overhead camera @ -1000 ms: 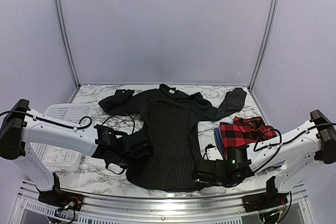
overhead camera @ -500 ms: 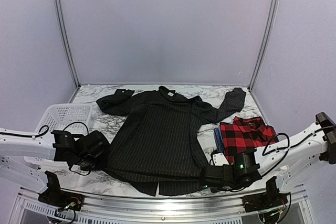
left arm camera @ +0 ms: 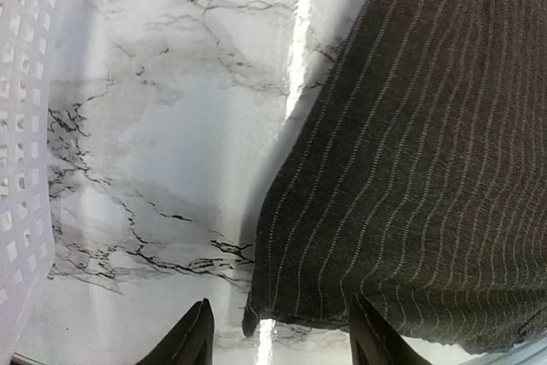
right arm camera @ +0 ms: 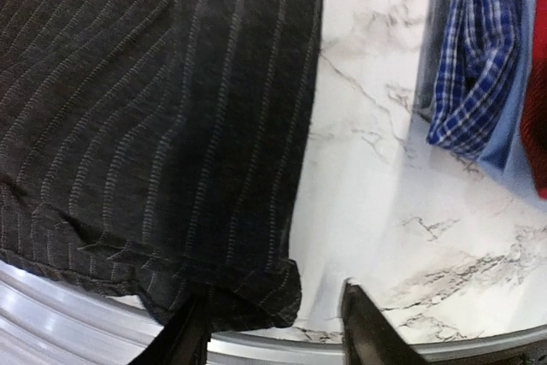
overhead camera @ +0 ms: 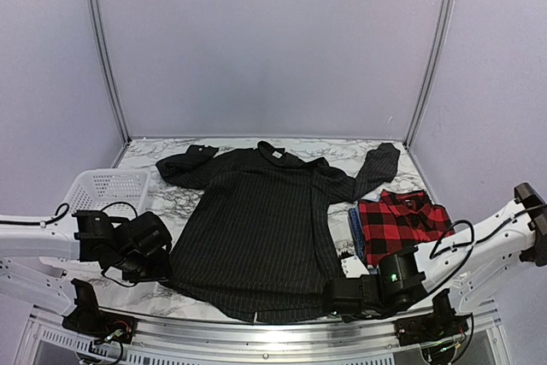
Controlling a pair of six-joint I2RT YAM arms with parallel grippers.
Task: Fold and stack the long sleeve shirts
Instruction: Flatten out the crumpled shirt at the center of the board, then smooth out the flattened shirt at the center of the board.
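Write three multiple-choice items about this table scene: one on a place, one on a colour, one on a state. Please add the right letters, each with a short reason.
1. Where does the white basket stand on the table?
A. at the left edge
B. at the right edge
C. in the middle

2. Which colours has the folded shirt on top at the right?
A. green and white
B. red and black
C. plain yellow

3. How does the black pinstriped shirt lie?
A. spread flat
B. folded into a square
C. lifted in the air

Answers:
1 A, because it sits left of the black pinstriped shirt.
2 B, because its checks are red and black.
3 A, because its body and both sleeves lie open on the marble.
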